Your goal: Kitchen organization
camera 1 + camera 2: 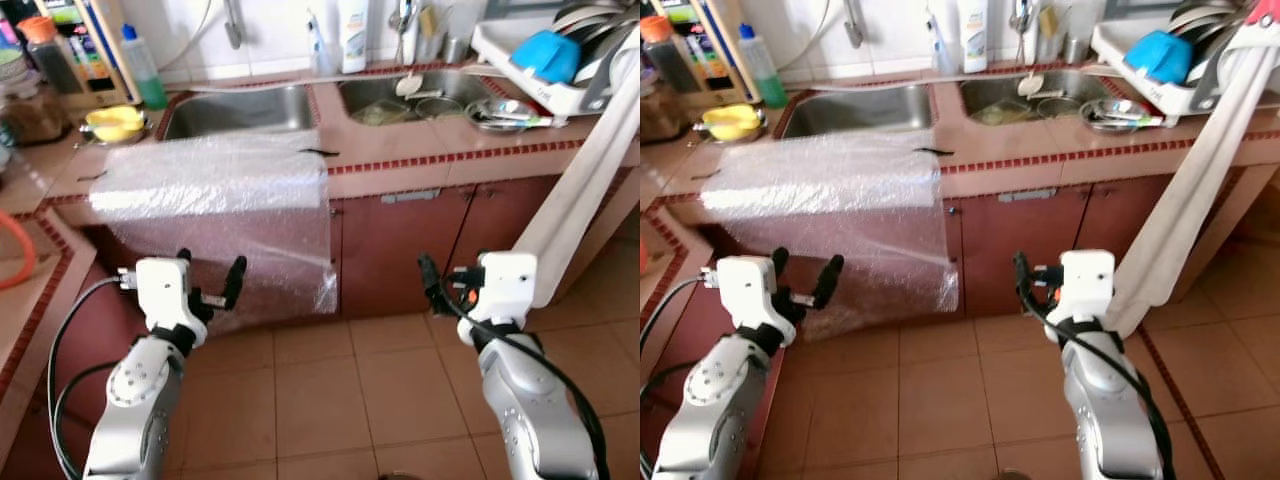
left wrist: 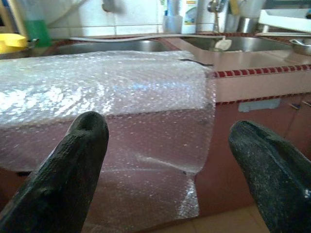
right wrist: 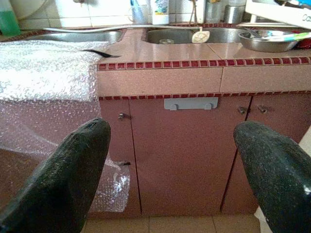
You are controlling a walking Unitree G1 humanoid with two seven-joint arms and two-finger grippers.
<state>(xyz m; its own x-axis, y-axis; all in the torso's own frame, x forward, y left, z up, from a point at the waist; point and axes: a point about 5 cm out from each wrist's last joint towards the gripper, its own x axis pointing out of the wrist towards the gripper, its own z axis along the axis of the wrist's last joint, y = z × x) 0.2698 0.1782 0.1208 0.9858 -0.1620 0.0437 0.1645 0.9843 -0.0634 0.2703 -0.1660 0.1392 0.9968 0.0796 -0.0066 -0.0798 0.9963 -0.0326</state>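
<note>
The bubble wrap sheet (image 1: 225,205) is lying over the worktop (image 1: 420,150) edge, in front of the left sink (image 1: 240,108), and is hanging down over the cabinet doors. The left pincer (image 1: 208,275) is hovering with fingers apart at the sheet's 6 o'clock; the right pincer (image 3: 170,160), also apart, is facing the cabinet (image 3: 189,145). If the left one is pinching only a thin fold, the slippery film may be sliding out, or dragging toward the yellow bowl (image 1: 115,122) at its 10 o'clock.

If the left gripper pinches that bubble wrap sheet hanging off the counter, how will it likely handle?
Probably floppy: the bubble wrap already bends over the counter edge and hangs limp down the cabinet front. Likely very light, being thin and see-through. With so much already overhanging, a pull from the open left gripper may drag the whole sheet off.
</note>
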